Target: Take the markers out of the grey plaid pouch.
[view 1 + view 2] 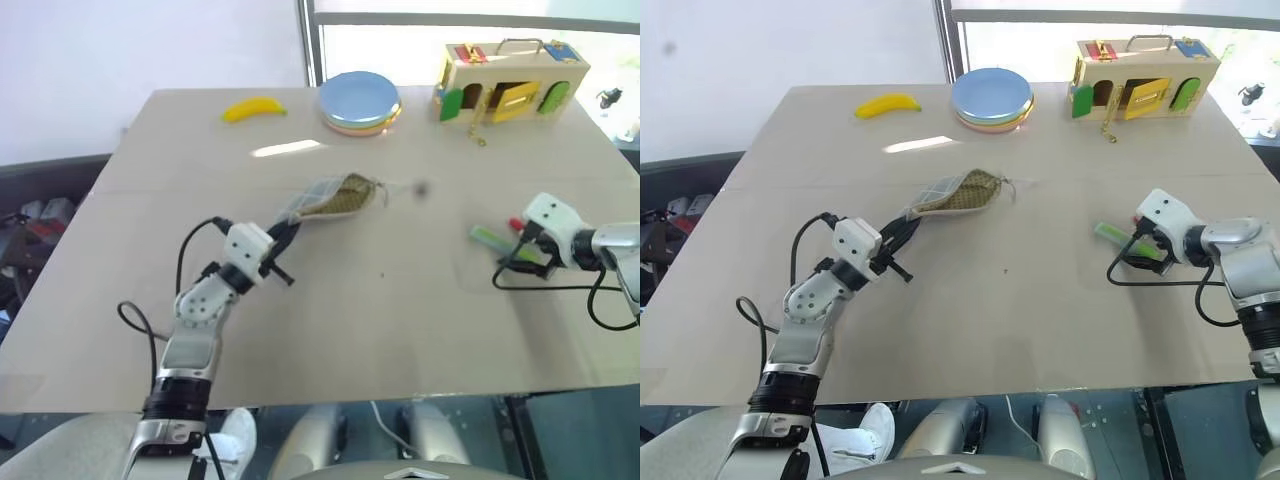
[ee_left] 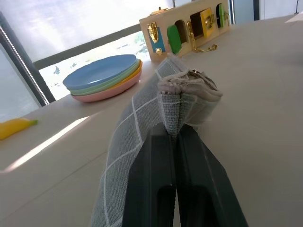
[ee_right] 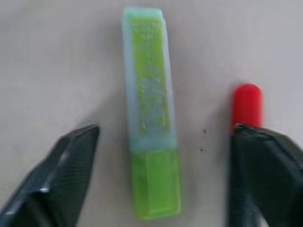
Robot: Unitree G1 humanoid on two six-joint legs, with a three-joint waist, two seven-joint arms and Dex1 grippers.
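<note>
pouch first: your left gripper [image 1: 283,240] has its fingers [image 2: 189,189] clenched on one end of the grey plaid pouch [image 1: 330,198], and in the left wrist view you can see the plaid fabric pinched between them. the pouch stretches from that grip away toward the stack of plates [image 1: 359,102], its far end sagging open so the mustard-tan lining shows, with a thin pull cord trailing off that end. it sits about mid-tabletop [image 1: 400,320], nearer you than the plates. the markers are out of the pouch and well apart from it, off to its right: the light green marker [image 3: 151,113] lies flat on the tabletop, and the red marker [image 3: 246,101] lies just beside it, on the side away from the pouch. your right gripper [image 3: 156,179] hangs over them with its fingers [image 3: 57,175] released and spread wide, the green marker lying in the gap between them and touching neither, the red one partly hidden behind one fingertip. beyond the pouch, at the far edge of the tabletop, you have a yellow banana [image 1: 254,108] left of the plates and a wooden latch box [image 1: 508,78] right of them.
</note>
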